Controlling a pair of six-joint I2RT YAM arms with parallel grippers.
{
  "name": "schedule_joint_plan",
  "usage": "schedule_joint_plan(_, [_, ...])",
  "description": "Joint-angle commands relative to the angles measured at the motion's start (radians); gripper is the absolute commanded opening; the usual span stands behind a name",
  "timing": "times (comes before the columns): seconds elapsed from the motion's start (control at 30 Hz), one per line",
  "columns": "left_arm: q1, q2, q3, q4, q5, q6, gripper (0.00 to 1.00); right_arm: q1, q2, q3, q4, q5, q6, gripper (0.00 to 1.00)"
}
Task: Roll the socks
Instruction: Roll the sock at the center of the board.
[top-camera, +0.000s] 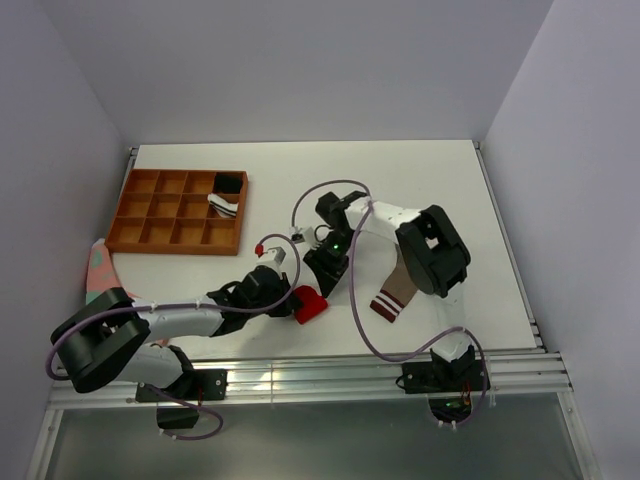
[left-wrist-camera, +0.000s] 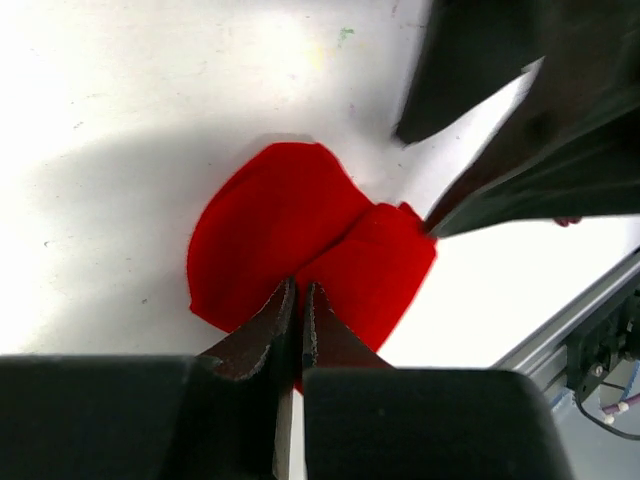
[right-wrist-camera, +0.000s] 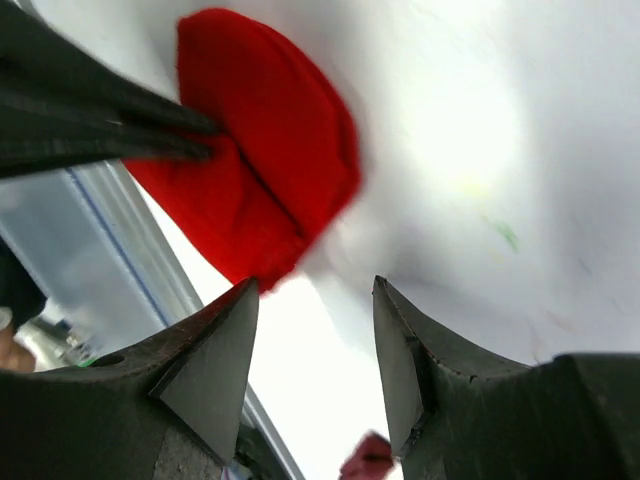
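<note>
Red sock (top-camera: 310, 304), folded over, is seen from above on the white surface (top-camera: 420, 180) near the front edge, pinched by the left jaws. The tan-brown sock (top-camera: 393, 292) lies near it on the right, partly covered by the right arm (top-camera: 432, 250). In the left wrist view, the left jaws are closed almost fully on the near edge of the red sock. In the right wrist view, the right jaws are spread wide with nothing held between them. The red sock lies on the surface beyond them.
</note>
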Motion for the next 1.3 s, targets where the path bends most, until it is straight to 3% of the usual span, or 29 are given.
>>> schedule_joint_plan(0.0, [0.001, 0.036, 0.007, -0.041, -0.022, -0.017, 0.0, -0.051, -0.118, -0.056, 0.066, 0.033, -0.01, 0.57])
schedule_joint_plan(0.23, [0.001, 0.046, -0.003, -0.033, -0.025, -0.036, 0.0, -0.113, -0.271, -0.189, 0.172, 0.046, -0.031, 0.55])
schedule_joint_plan(0.63, [0.003, 0.114, 0.009, -0.03, 0.029, -0.025, 0.0, -0.087, -0.596, -0.511, 0.454, 0.084, -0.199, 0.53])
schedule_joint_plan(0.87, [0.004, 0.138, 0.027, -0.047, 0.047, -0.013, 0.0, 0.065, -0.799, -0.694, 0.638, 0.208, -0.28, 0.55])
schedule_joint_plan(1.27, [0.004, 0.188, 0.066, -0.065, 0.08, 0.003, 0.0, 0.312, -0.847, -0.826, 0.787, 0.372, -0.338, 0.57])
